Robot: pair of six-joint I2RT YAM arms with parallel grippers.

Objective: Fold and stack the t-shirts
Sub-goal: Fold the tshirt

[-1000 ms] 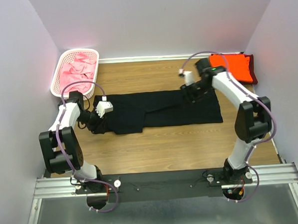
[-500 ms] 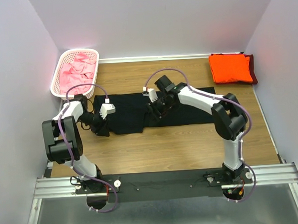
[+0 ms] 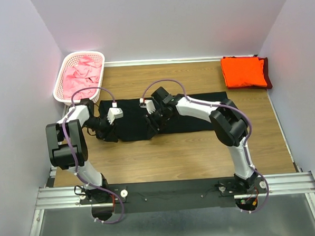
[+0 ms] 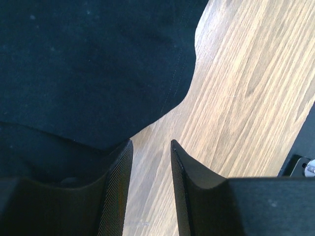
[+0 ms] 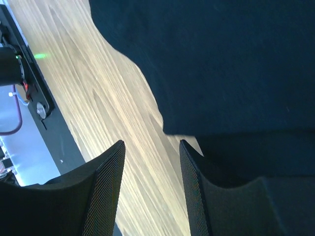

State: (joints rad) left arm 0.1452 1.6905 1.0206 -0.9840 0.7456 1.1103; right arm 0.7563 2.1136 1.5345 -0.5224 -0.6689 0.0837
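Left wrist view first: your left gripper [image 4: 151,145] has its jaws apart, with bare wooden table [image 4: 241,98] showing in the gap. The edge of the black t-shirt [image 4: 88,64] reaches the tip of one finger but does not sit between them. Right wrist view shows you much the same: the right gripper [image 5: 151,145] stands parted over wood, with the black hem beside one finger. From above, both grippers sit low at the shirt's near edge, the left one at its left end and the right one nearer its middle. The shirt lies spread across mid-table. Far right, the orange t-shirt [image 3: 243,71] lies folded on the maroon t-shirt [image 3: 269,78]. Far left, pink t-shirts [image 3: 81,73] fill the white basket [image 3: 59,87].
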